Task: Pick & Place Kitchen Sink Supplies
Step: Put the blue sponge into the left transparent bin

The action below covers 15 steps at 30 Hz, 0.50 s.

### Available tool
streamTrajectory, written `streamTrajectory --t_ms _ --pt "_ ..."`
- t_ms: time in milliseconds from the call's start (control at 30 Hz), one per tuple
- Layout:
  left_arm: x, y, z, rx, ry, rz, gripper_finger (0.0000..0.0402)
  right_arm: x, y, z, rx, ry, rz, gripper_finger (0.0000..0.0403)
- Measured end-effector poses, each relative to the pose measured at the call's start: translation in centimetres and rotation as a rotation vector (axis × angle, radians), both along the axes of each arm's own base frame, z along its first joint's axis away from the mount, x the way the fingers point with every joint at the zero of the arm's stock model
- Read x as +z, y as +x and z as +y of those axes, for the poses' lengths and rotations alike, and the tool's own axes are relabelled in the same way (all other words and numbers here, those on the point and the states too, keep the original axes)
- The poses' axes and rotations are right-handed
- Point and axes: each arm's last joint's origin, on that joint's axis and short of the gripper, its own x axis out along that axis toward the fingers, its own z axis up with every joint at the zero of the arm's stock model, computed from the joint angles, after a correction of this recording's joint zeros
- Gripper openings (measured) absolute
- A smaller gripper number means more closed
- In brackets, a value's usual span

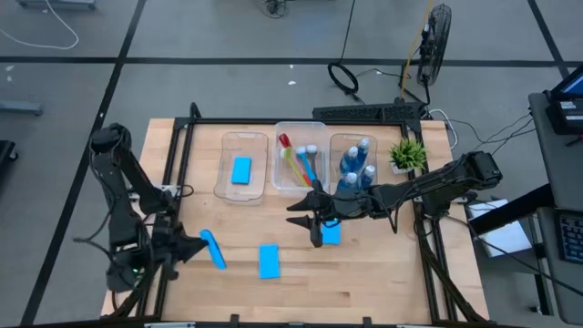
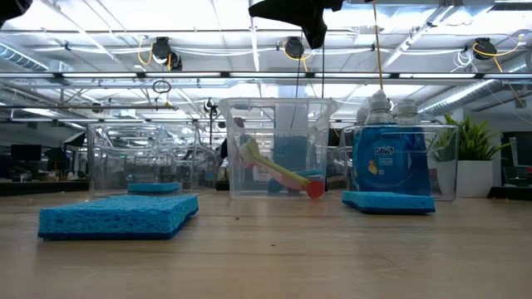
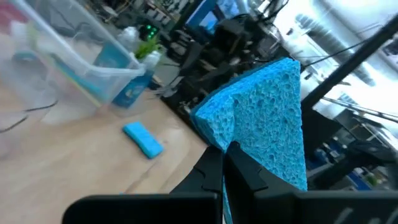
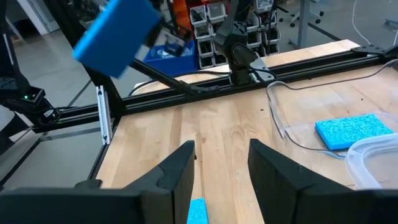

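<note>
**Sponge pinched in my left jaws**

My left gripper, at the lower left of the high view, is clamped on a flat bright-blue rectangular sponge lifted off the wooden table. My right gripper, mid-frame, hangs with jaws parted, holding nothing, above a second blue sponge. A third sponge lies lower centre.

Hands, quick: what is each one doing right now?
Left hand: closed on a blue sponge, lifted off the table.
Right hand: open, holding nothing, above the table.
</note>
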Motion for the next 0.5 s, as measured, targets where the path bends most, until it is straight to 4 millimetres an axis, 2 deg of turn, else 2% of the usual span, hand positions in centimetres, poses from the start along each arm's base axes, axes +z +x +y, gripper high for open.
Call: streamTrajectory --t_ms 167,300,400,500 --pt "2.4 -0.3 -0.7 -0.059 0.0 -0.013 0.0 0.0 0.0 -0.1 -0.001 -0.004 -0.001 0.0134" --pt "5.1 -0.1 -1.0 -0.155 -0.015 -0.067 0.0 0.0 0.0 -0.1 -0.002 -0.005 0.0 0.0134" --pt "7.4 0.3 -0.4 -0.231 0.024 -0.181 0.0 0.0 0.0 -0.1 -0.002 -0.005 -0.001 0.0134" --pt "9.4 0.6 0.5 -0.296 0.172 -0.373 0.0 0.0 0.0 -0.1 -0.002 -0.006 -0.001 0.0134"
